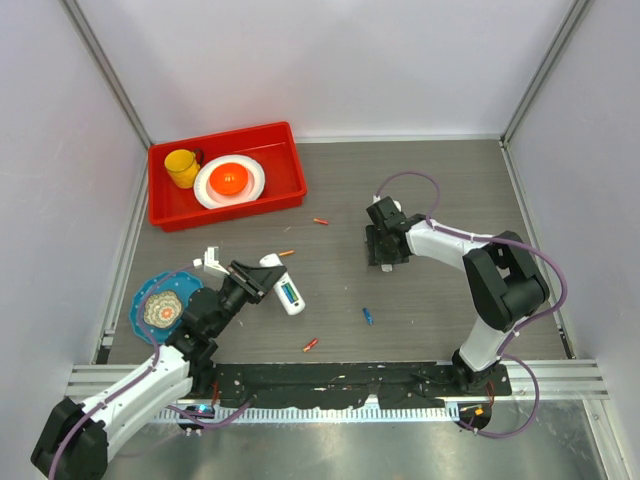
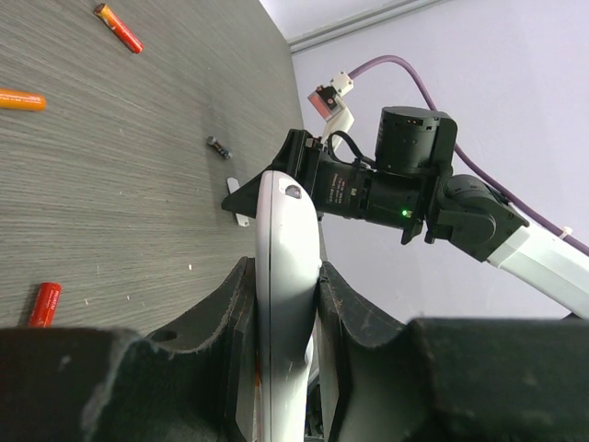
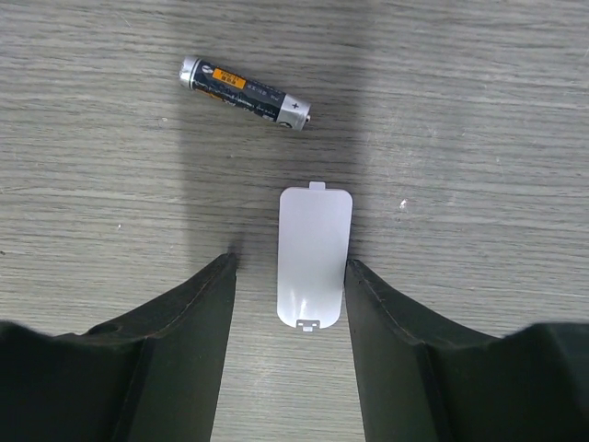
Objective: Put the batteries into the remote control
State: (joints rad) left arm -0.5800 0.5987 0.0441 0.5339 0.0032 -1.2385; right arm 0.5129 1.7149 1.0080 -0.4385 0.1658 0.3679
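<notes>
L gripper [image 2: 287, 290] clenched on remote control [image 2: 279, 230], lower centre of frame. R gripper [image 3: 291, 272] spread open astride battery cover [image 3: 315, 249], w/ dark battery [image 3: 244, 90] upper left. Risk: closing here likely grabs cover, not battery.

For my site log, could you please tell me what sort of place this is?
Probably a robot lab test cell: white panel walls in metal framing, with left arm and right arm bolted to a grey table.

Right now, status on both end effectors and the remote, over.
Left end effector shut on remote. Right end effector open, straddling white cover on the table. One dark battery just beyond it, nothing blocking.
</notes>
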